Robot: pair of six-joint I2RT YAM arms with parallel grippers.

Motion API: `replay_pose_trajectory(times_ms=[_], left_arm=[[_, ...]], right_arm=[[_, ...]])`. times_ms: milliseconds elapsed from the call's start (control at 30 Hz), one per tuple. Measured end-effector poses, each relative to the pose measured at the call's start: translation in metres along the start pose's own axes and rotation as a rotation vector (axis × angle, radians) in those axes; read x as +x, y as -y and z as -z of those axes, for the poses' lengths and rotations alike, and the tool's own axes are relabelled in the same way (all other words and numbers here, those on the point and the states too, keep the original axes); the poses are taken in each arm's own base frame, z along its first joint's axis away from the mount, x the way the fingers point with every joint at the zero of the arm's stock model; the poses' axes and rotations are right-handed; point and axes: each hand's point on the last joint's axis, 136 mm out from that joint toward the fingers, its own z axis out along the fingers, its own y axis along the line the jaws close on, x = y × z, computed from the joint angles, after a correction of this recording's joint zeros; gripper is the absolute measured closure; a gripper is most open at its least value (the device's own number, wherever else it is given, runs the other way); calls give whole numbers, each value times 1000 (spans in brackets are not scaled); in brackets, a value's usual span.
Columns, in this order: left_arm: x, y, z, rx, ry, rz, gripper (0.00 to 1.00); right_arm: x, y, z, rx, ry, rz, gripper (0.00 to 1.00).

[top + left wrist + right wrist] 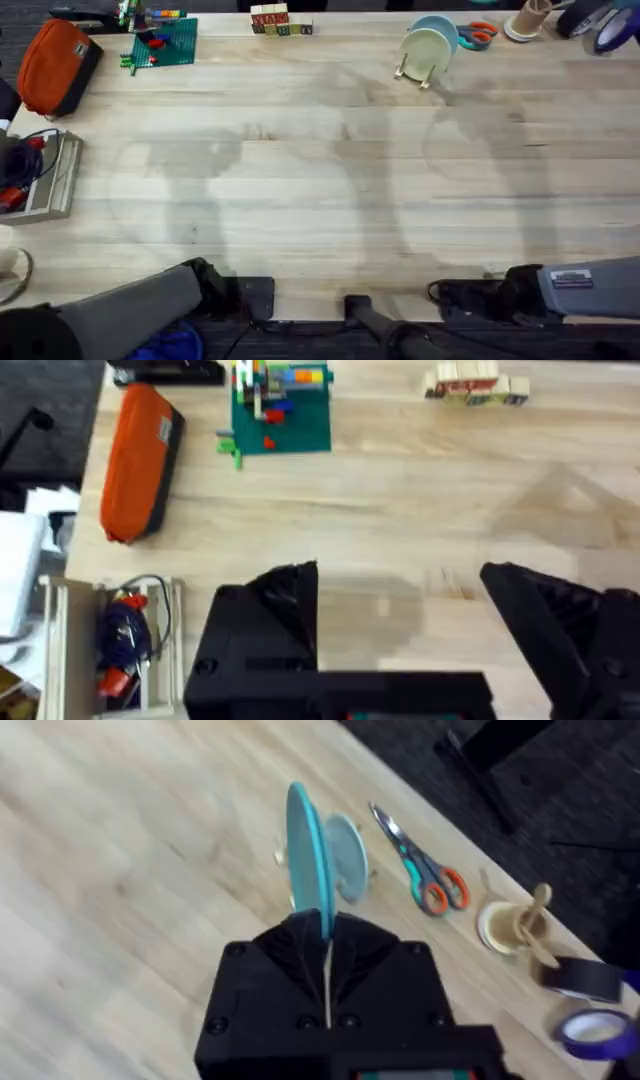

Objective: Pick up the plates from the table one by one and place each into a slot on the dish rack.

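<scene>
Dish rack (pixel 418 68) stood at about 1 o'clock on the table (pixel 320 190), near the far edge. Two plates sat on edge in its slots: a pale cream-green plate (pixel 425 50) nearest and a pale blue plate (pixel 348 872) behind it. Scissors (pixel 480 33) lay just beside the rack, toward 2 o'clock. Left gripper (pixel 400 625) hung over bare wood at 7 o'clock, fingers spread wide, holding nothing. Right gripper (pixel 327 952) was at 5 o'clock, fingers pressed together, the rim of a turquoise plate between them.
</scene>
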Motion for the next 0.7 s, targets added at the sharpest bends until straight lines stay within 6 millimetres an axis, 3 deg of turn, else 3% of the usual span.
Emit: replay_pose_trajectory(times_ms=[200, 367, 533, 700], left_arm=[[24, 7, 1, 26, -98, 26, 6], [54, 16, 6, 58, -223, 59, 7], [86, 27, 17, 93, -359, 94, 6], [86, 27, 17, 95, -360, 94, 7]], right_arm=[[25, 28, 10, 50, -41, 49, 970], [45, 56, 21, 112, -67, 67, 971], [58, 71, 29, 144, -88, 83, 972], [61, 74, 31, 151, -92, 93, 972]])
